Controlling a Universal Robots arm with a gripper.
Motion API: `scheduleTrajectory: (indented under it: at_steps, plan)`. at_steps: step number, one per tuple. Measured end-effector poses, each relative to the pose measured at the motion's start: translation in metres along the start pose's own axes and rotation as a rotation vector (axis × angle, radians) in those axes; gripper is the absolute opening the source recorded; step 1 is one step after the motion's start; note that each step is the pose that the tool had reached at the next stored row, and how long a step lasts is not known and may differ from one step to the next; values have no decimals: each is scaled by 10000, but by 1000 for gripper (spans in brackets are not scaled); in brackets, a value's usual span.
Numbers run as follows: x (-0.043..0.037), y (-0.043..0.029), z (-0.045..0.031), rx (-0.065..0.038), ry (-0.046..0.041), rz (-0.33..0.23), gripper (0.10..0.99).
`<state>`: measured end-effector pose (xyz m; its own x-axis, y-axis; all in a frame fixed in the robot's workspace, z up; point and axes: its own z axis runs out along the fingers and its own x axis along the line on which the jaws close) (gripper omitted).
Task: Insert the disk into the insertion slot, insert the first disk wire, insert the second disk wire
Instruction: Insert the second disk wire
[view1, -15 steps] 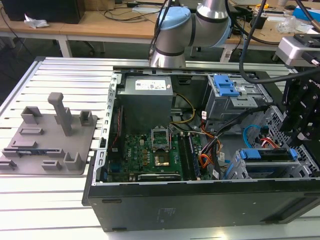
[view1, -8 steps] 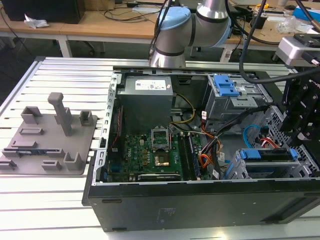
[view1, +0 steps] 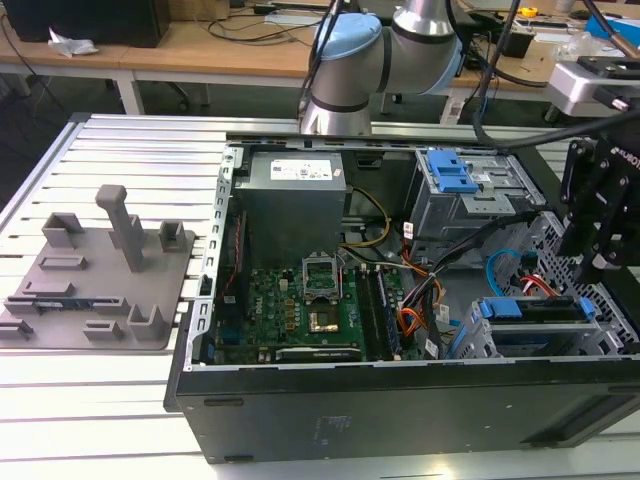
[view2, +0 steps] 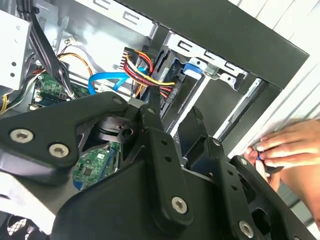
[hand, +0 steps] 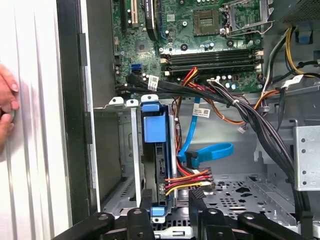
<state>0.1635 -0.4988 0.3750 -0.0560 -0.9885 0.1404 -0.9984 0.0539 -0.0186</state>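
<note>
Slotted aluminium worktop (view1: 120, 150) carries an open computer case (view1: 400, 410) lying on its side, with a grey moulded fixture (view1: 90, 290) near the worktop's edge on the exterior view's left. From where I stand, the arm (view1: 350, 60) reaches in over the case's far edge. Its gripper (hand: 171, 202) hangs at the case's near corner on the exterior view's right. The black fingers (hand: 146, 199) are spread apart and clasp nothing. They sit to either side of the disk (hand: 155, 150), which stands on edge in its blue caddy inside the insertion slot (hand: 127, 150). The second disk wire (hand: 212, 150) loops just beside the disk. The first disk wire (hand: 187, 178) runs across close to the fingers, and I cannot tell whether either one is plugged in. A person's hand (hand: 6, 107) rests on the worktop outside the case's wall.
</note>
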Motion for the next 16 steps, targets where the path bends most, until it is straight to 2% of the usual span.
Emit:
scheduleTrajectory:
  at_steps: [3, 6, 11, 12, 15, 16]
  plan:
    - [-89, 5, -13, 16, 305, -3, 424]
    - [-187, 11, -27, 35, 673, -7, 424]
    - [-302, 53, -43, 65, 1401, -18, 424]
    - [-327, 85, -46, 72, 1595, -20, 424]
    - [-383, 189, -48, 85, 1815, -22, 424]
    - [-398, 215, -49, 87, 1850, -23, 424]
